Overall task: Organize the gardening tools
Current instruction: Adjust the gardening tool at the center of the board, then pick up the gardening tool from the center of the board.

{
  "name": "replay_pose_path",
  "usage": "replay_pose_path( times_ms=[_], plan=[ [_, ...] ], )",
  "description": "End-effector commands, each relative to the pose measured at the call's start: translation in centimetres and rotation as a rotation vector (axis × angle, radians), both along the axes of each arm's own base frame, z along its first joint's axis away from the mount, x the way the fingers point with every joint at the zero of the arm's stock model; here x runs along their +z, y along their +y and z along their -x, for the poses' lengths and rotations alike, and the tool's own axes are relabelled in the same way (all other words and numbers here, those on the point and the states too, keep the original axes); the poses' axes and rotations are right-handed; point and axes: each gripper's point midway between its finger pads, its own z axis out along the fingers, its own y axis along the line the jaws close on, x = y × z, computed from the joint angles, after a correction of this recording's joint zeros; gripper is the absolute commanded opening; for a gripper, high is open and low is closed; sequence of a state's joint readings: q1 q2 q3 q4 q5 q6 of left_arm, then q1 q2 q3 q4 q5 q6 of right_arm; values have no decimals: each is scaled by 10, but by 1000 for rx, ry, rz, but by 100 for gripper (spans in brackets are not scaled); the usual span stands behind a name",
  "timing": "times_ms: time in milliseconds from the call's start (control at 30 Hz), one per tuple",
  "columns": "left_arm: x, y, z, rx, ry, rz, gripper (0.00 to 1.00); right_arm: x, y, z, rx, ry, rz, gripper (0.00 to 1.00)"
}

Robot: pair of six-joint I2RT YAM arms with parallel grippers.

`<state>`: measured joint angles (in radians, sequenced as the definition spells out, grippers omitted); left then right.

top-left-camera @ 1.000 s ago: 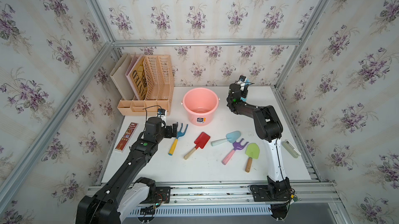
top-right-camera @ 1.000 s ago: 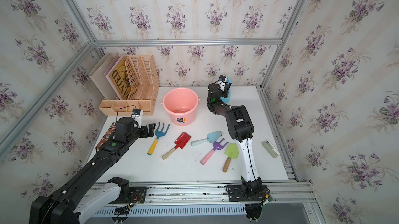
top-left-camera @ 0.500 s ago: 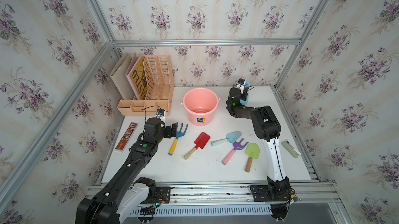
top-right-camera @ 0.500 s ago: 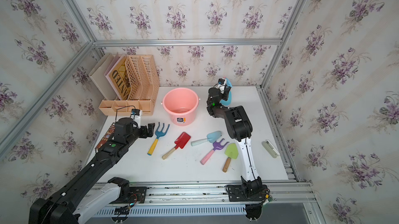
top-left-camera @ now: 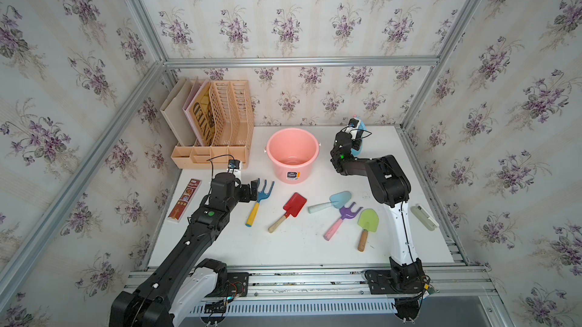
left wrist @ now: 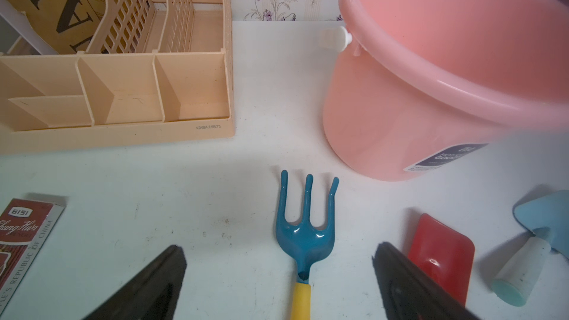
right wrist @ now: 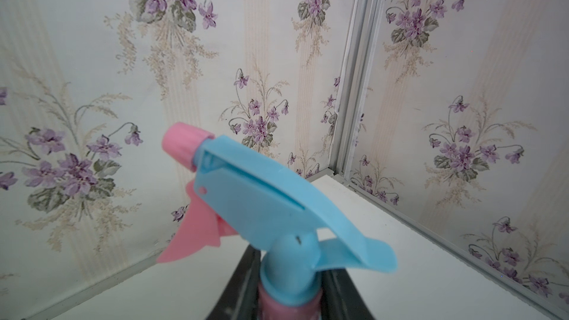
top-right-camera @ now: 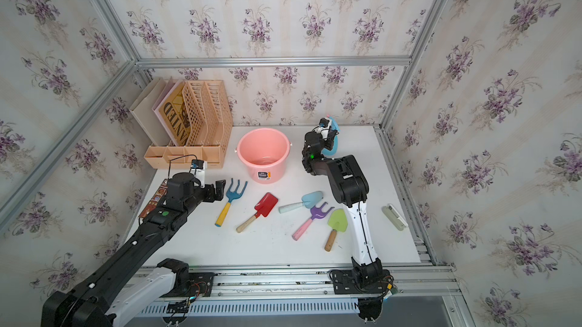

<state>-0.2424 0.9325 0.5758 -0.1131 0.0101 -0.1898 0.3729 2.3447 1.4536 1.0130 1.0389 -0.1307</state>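
The blue fork [top-left-camera: 261, 196] with a yellow handle lies between the spread fingers of my open left gripper [left wrist: 278, 247], which hovers over its neck without touching it. To its right on the table lie the red trowel [top-left-camera: 294, 205], the light-blue trowel [top-left-camera: 338, 199], the purple fork [top-left-camera: 348, 212] and the green trowel [top-left-camera: 368, 221]. At the back right, my right gripper [right wrist: 291, 290] has a finger on each side of the neck of the upright light-blue spray bottle [right wrist: 264, 198], shut on it. In both top views the arm hides most of the bottle [top-right-camera: 334, 139].
A pink bucket [top-left-camera: 269, 149] stands at the back middle, just beyond the blue fork. A beige file organizer [top-left-camera: 220, 127] fills the back left corner. A red flat box [top-left-camera: 184, 199] lies at the left edge. A pale green case [top-left-camera: 425, 216] lies at the right edge.
My right arm has shifted a little and come slightly lower with the spray bottle. The left arm and the tools on the table have not moved.
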Motion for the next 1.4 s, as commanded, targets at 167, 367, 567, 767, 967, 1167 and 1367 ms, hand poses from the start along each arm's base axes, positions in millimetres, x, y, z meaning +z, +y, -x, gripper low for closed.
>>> replay_pose_path(
  times_ms=[167,367,567,767,967,1167,1367],
  plan=[
    [7,-1,-2,-6,-28,-4,99,-2,-1,10,-14,33,7,78],
    [11,-2,-1,-9,-40,-2,99,-2,-1,18,6,43,-4,98],
    [13,-3,0,-13,-45,1,99,7,8,21,79,53,-30,100],
    [15,-4,2,-16,-49,3,99,9,22,22,188,117,-89,100],
    [13,-6,3,-24,-46,9,99,-3,38,23,276,228,-148,100],
    [13,-6,4,-26,-48,8,99,-12,47,33,326,317,-207,100],
    [14,-8,4,-33,-54,11,99,2,44,46,317,332,-225,100]
  ],
)
